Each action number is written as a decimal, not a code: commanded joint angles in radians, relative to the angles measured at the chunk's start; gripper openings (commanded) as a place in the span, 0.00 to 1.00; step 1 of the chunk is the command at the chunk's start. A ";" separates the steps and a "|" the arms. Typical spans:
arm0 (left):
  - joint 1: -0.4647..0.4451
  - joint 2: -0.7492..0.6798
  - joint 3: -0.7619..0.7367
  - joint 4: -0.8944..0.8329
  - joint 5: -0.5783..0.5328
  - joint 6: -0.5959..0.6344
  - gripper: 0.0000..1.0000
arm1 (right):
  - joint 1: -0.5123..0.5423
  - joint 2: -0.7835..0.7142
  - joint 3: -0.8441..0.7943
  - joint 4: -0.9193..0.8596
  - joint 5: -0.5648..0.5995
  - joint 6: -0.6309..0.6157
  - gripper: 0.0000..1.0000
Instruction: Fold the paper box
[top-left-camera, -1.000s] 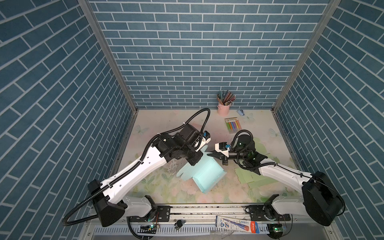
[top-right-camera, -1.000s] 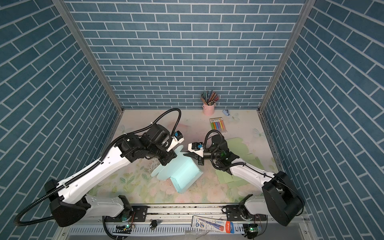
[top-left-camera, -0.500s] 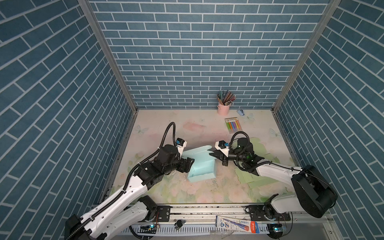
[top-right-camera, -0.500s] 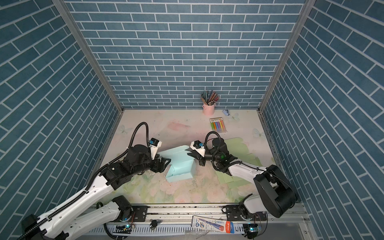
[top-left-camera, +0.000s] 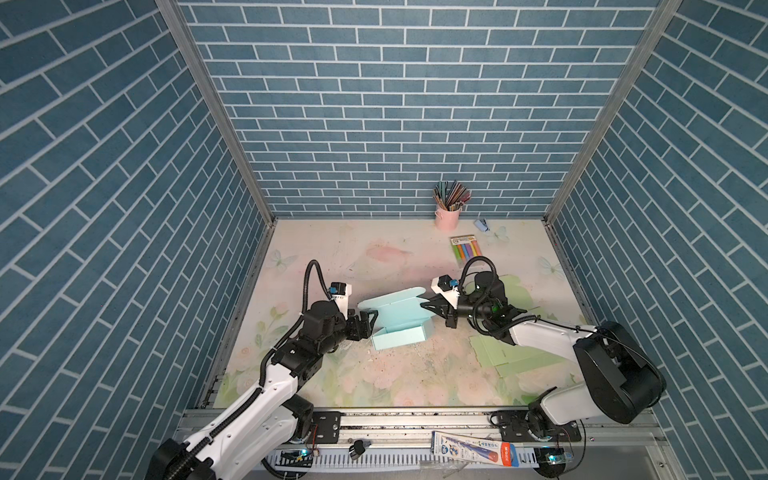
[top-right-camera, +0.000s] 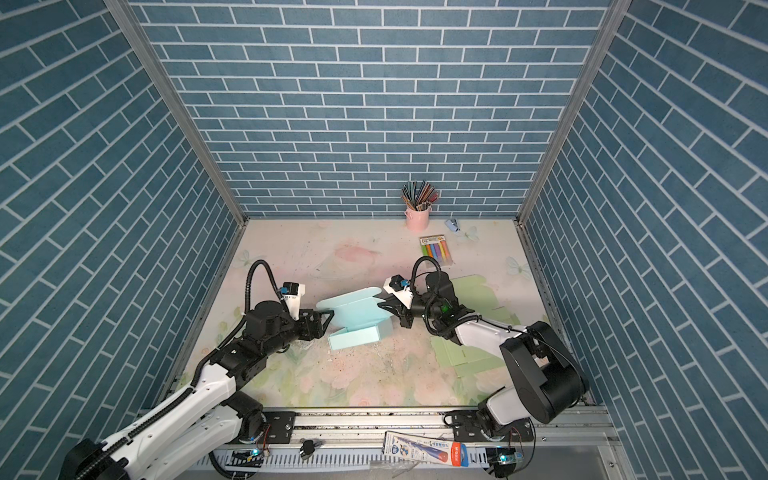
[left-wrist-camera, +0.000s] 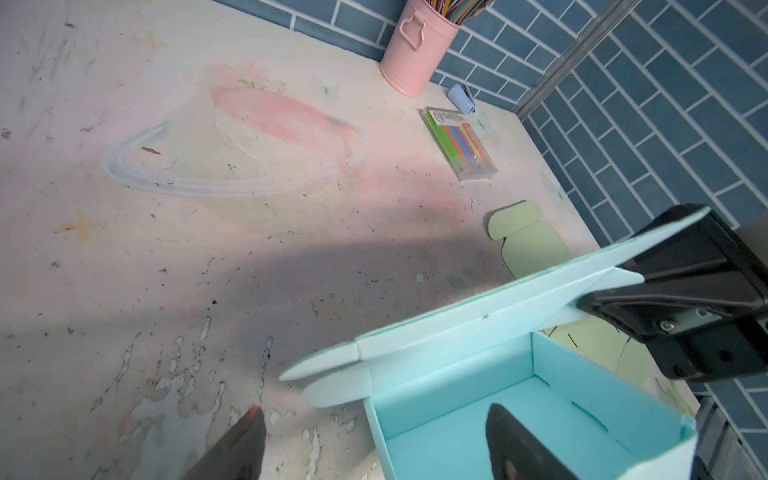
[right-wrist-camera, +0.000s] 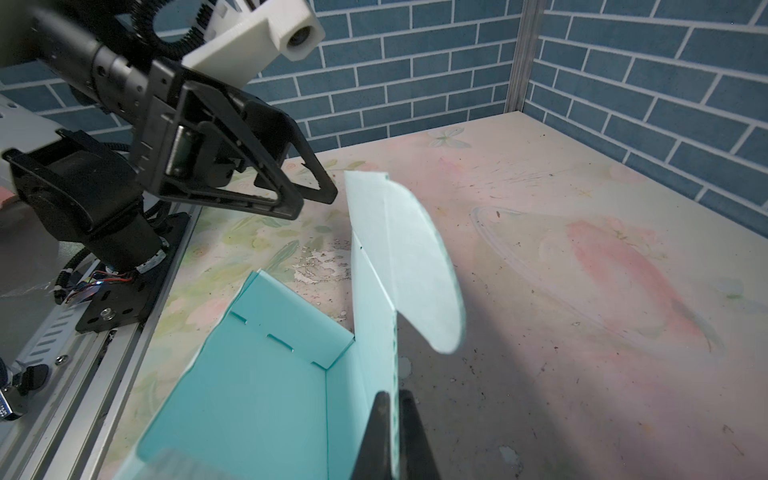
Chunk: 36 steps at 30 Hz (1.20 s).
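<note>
**Top views.** The box (top-left-camera: 399, 337) sits mid-table between the arms. Its walls stand, but the lid (top-left-camera: 392, 304) is raised and unclosed. The left claw (top-left-camera: 371, 322) gapes wide at the box's left end and holds nothing. The right claw (top-left-camera: 428, 306) pinches the lid's right end.

**Left wrist.** The left fingers (left-wrist-camera: 245, 436) straddle the end wall. The lid flaps are untucked.

**Right wrist.** The right claw (right-wrist-camera: 395, 401) is clamped on the lid edge.

**Judgement.** Closing and tucking the lid remain. The table (top-left-camera: 374, 257) is bare behind the box, and a green sheet (top-left-camera: 511, 357) lies near on the right.
</note>
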<state>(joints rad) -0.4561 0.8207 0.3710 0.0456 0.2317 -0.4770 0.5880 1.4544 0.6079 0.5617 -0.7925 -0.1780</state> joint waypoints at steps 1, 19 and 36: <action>0.022 0.023 -0.014 0.122 0.070 -0.007 0.84 | 0.000 -0.050 -0.024 0.039 -0.052 0.023 0.03; 0.021 0.111 -0.080 0.285 0.101 0.055 0.84 | 0.000 -0.056 0.001 -0.009 -0.073 0.020 0.04; 0.113 0.268 -0.178 0.688 0.224 0.124 0.89 | -0.025 -0.063 0.014 -0.039 -0.074 0.035 0.03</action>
<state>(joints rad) -0.3756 1.0534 0.2073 0.6117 0.3847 -0.3767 0.5682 1.4025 0.5976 0.5518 -0.8429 -0.1532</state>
